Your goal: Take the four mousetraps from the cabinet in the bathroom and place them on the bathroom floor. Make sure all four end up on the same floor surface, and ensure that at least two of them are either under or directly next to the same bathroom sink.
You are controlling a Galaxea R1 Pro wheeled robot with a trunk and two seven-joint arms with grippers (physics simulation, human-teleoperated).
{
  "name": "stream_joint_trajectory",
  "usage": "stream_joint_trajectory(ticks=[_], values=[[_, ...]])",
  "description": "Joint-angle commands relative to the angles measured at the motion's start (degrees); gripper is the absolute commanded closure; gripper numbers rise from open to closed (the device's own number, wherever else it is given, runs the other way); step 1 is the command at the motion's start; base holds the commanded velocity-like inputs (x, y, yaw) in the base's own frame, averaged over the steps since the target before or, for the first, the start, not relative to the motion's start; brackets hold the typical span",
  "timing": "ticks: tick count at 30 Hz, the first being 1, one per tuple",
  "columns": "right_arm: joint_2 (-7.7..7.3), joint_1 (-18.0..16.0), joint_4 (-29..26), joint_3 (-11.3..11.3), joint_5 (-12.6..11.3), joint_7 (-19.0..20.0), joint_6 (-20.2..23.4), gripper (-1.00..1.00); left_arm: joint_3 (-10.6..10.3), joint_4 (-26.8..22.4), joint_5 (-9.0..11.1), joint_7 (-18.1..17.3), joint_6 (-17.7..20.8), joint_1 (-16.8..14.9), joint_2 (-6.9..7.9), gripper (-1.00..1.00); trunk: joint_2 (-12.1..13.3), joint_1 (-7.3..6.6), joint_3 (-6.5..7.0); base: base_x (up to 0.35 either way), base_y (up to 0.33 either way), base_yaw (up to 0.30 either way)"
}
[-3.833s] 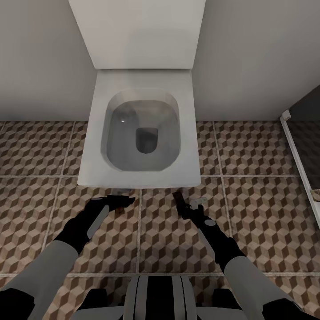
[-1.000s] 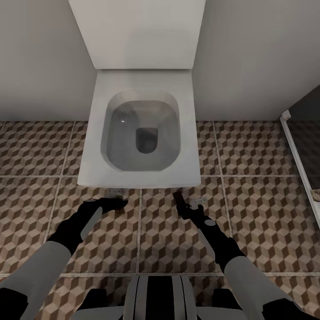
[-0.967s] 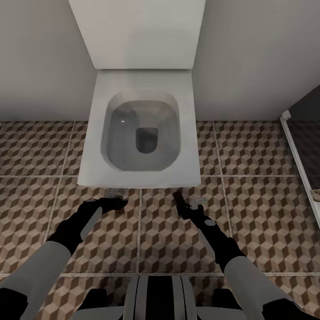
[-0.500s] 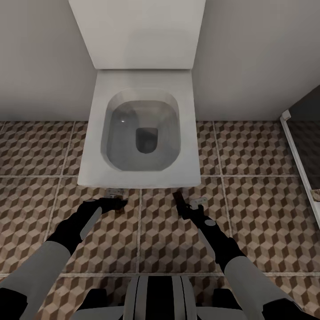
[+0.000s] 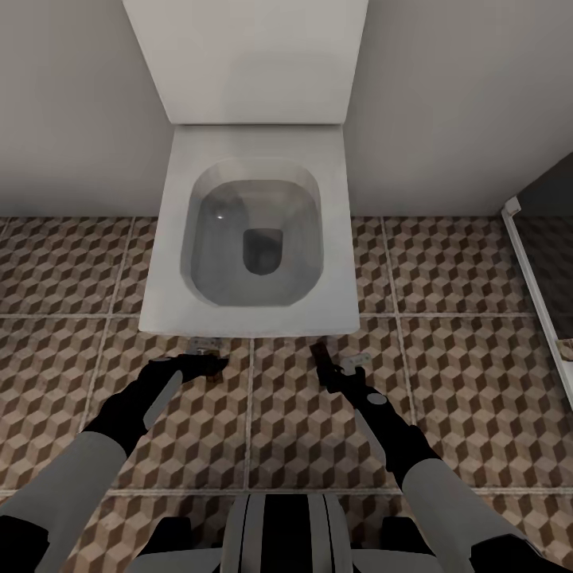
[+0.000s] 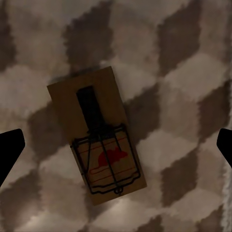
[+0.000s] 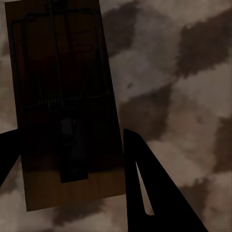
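Observation:
A tan mousetrap [image 6: 99, 140] with dark wire and a red mark lies flat on the cube-patterned bathroom floor [image 5: 302, 430]. My left gripper [image 6: 118, 140] hangs open above it, its fingers [image 6: 9, 154] wide apart at either side. In the head view that left gripper [image 5: 213, 364] sits just in front of the toilet, and a brown corner of the mousetrap [image 5: 213, 375] pokes out beneath it. My right gripper [image 7: 71, 135] is shut on a second mousetrap [image 7: 60, 106], low over the floor. In the head view the right gripper [image 5: 322, 368] holds that mousetrap [image 5: 318, 350] near the toilet's front right corner.
A white toilet [image 5: 255, 318] with its lid up stands against the wall straight ahead. Two small pale grey parts of my grippers show by its front edge. A white-framed dark panel [image 5: 529, 255] runs along the right.
Since 3.8 s ago my left gripper has moved a little to the left. Over the last second nothing has visibly moved.

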Motion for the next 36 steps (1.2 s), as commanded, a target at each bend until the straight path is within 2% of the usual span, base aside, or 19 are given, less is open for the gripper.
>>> stream_joint_trajectory(ticks=[1,8,13,20,23,36], values=[[-0.04,0.0,-0.1,0.01,-0.3,0.11,0.33,1.0,-0.13,-0.05,0.07,-0.03,0.21,-0.02,0.07,-1.0,-0.01,-0.01,-0.03,0.0,0.0,0.0],[-0.15,0.0,-0.09,0.01,-0.13,-0.36,0.46,1.0,-0.13,-0.07,0.08,-0.03,0.21,-0.02,0.07,-1.0,-0.01,-0.01,-0.03,0.0,0.0,0.0],[-0.17,0.0,-0.09,0.01,0.04,-2.05,0.5,1.0,-0.13,-0.09,0.08,-0.03,0.21,-0.02,0.05,-1.0,-0.01,-0.01,-0.03,0.0,0.0,0.0],[-0.09,0.0,-0.1,0.01,3.63,-5.43,0.55,1.0,-0.13,-0.18,0.09,-0.03,0.21,-0.02,0.05,-1.0,-0.01,-0.01,-0.03,0.0,0.0,0.0],[-0.12,0.0,-0.1,0.0,4.22,-5.87,0.58,1.0,-0.13,-0.17,0.1,-0.03,0.21,-0.02,0.02,-1.0,-0.01,-0.01,-0.03,0.0,0.0,0.0],[-0.5,0.0,-0.09,-0.07,4.6,-7.0,0.59,1.0,-0.13,-0.28,0.1,-0.03,0.21,-0.02,0.0,-1.0,-0.01,-0.01,-0.03,0.0,0.0,0.0]])
